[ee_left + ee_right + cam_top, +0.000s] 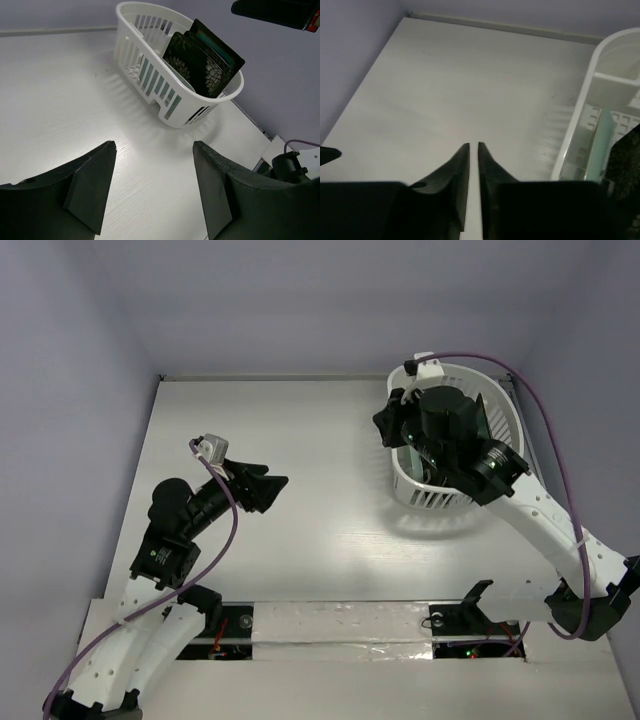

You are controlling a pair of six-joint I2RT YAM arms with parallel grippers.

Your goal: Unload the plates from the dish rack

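I am holding my left gripper [154,150] wide apart above the white table [60,90], gripping nothing, with the dish rack [150,75] lying well ahead of it. My right gripper [474,146] is hanging near the rack's outer wall, fingers pressed almost together (only a thin slit is showing between them) and carrying nothing. The plates [202,67] are standing on edge inside the rack, the dark flowered ones leaning together, and a pale mint plate [600,142] is sitting just inside the wall.
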